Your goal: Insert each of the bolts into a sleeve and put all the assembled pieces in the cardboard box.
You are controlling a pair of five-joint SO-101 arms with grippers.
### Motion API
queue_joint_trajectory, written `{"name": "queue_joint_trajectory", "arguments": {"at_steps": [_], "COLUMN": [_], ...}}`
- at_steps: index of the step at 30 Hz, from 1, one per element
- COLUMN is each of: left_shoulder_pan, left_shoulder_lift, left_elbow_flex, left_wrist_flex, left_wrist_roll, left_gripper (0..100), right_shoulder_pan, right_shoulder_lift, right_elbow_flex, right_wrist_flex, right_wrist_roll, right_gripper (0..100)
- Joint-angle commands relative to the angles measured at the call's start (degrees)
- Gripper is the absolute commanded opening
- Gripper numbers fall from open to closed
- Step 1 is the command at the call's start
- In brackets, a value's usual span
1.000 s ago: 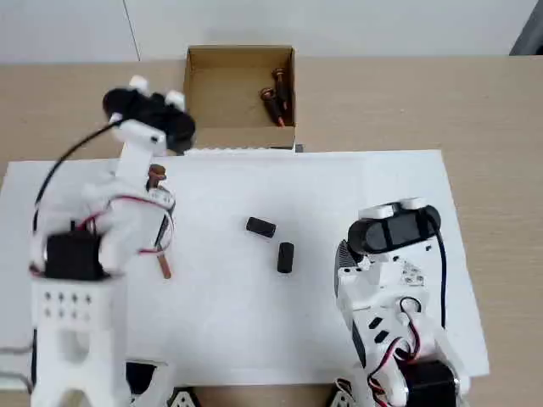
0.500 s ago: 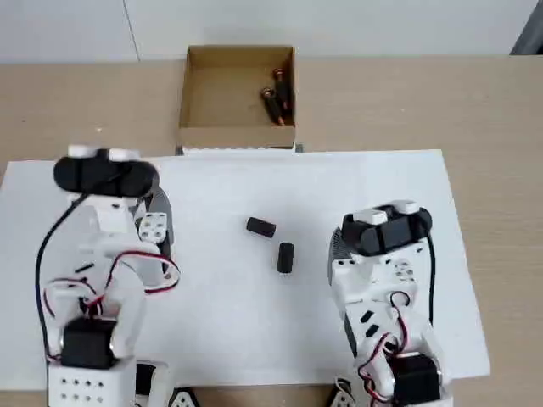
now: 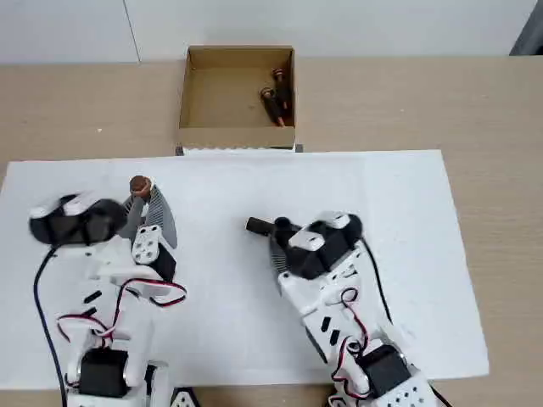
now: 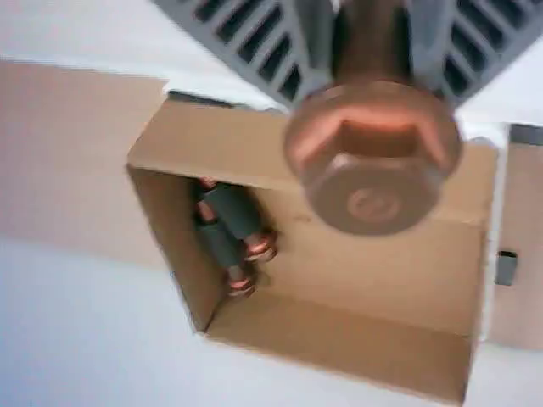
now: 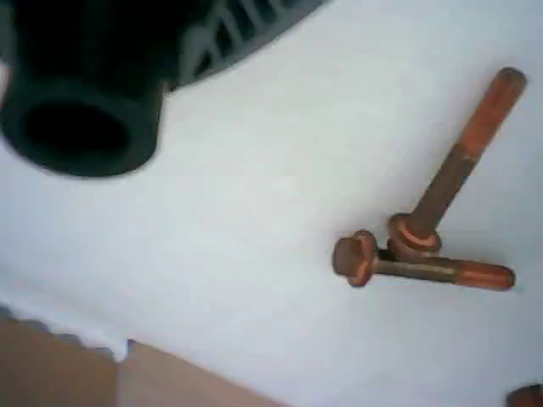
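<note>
Bolt (image 4: 373, 161) shank hidden inside left end effector (image 3: 146, 203); head exposed.

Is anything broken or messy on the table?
Nothing looks broken or spilled. The untidiest bit is the two loose bolts on the white sheet, one's head resting against the other's shank. The finished pieces lie together inside the cardboard box, and the left pincer holds one bolt.
</note>
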Motion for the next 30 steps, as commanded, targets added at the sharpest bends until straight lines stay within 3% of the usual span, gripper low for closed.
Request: {"name": "queue_joint_trajectory", "arguments": {"at_steps": [1,7,14,23,30], "left_shoulder_pan": [2.64,10.64,12.22,18.02,18.81], "left_shoulder_lift": [-5.63,-7.3,-7.3,-7.21,-7.21], "left_elbow_flex": [1.63,2.95,3.03,3.12,3.12], "left_wrist_flex": [-2.02,-2.73,-4.48,-4.31,-4.31], "left_wrist_roll": [5.54,14.42,14.59,14.42,10.99], "left_gripper": [0,0,0,0,0], "right_shoulder_pan": [-3.12,-8.92,-12.97,-12.18,-7.16], "right_shoulder_lift": [-0.84,-0.84,-0.84,-0.84,-0.84], "right_elbow_flex": [-0.09,2.64,3.43,4.13,4.22], "right_wrist_flex": [-2.24,-2.24,-2.24,-2.24,-2.24], "right_wrist_roll": [0.09,7.3,11.25,17.23,17.58], "right_gripper": [0.3,0.3,0.3,0.3,0.3]}}
